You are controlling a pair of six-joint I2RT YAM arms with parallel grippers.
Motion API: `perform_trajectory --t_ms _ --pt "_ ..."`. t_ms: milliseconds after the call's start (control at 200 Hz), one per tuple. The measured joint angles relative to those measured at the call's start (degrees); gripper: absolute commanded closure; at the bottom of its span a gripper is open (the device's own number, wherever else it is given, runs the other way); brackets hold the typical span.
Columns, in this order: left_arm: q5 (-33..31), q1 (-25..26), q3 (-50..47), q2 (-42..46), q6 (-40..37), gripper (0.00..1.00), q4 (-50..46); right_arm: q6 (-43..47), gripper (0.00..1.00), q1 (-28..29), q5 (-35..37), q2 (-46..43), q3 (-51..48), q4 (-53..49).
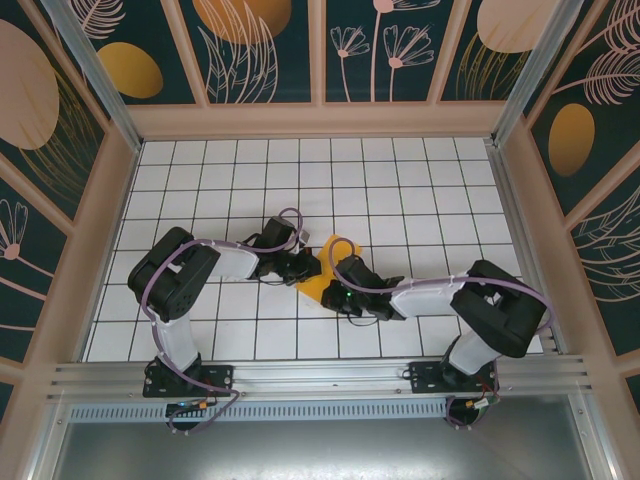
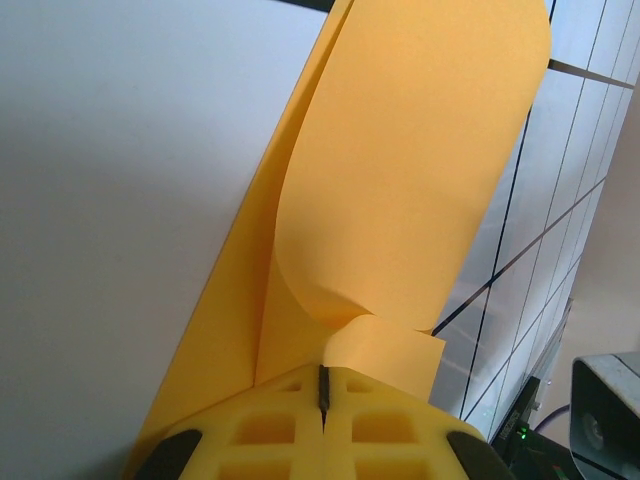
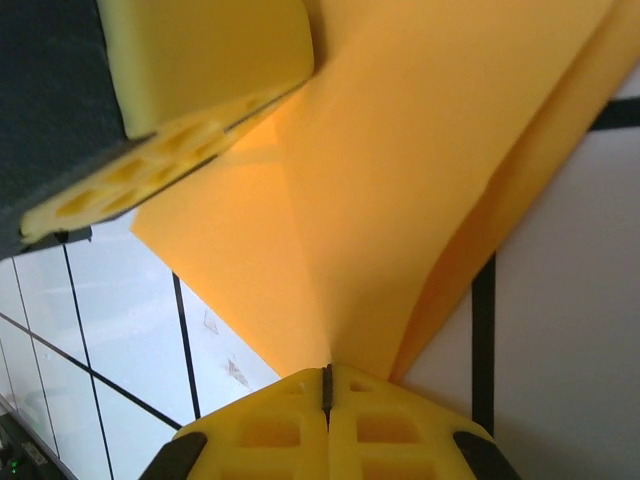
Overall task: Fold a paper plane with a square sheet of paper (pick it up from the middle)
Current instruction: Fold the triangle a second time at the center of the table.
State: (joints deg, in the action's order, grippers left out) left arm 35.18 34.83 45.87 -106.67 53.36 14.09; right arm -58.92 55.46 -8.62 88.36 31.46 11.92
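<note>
Top view: one orange-yellow paper sheet (image 1: 313, 290), partly folded, lies between the left gripper (image 1: 301, 268) and the right gripper (image 1: 346, 288).
Left wrist: the jaws are pressed together and pinch a curled flap of the sheet.
Right wrist: the jaws are together on the end of the crease.
The paper is probably light, limp and easy to tear, so it is best held at the edges.

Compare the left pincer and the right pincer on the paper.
The left pincer reaches in from the left and nips a small curled flap of the paper sheet; the right pincer reaches in from the right and nips a flat, creased part. Both are shut, with yellow fingers.
</note>
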Motion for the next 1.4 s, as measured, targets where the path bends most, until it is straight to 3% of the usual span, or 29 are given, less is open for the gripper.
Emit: perform_trajectory --t_ms 295,711,1161,1401 --pt "0.0 0.0 0.0 0.0 0.0 1.0 0.0 -1.73 1.0 -1.03 -0.07 -7.56 -0.09 -0.96" --pt "0.07 0.02 0.0 0.0 -0.17 1.0 -0.02 -9.42 1.0 -2.97 -3.13 2.97 -0.13 5.55" --pt "0.0 0.02 0.0 0.0 -0.15 1.0 -0.15 -11.08 1.0 -2.01 -4.79 0.09 -4.26 7.67" --pt "0.13 0.0 0.0 0.0 -0.17 1.0 -0.15 -10.4 1.0 -1.25 -5.29 -3.48 -4.98 3.08"
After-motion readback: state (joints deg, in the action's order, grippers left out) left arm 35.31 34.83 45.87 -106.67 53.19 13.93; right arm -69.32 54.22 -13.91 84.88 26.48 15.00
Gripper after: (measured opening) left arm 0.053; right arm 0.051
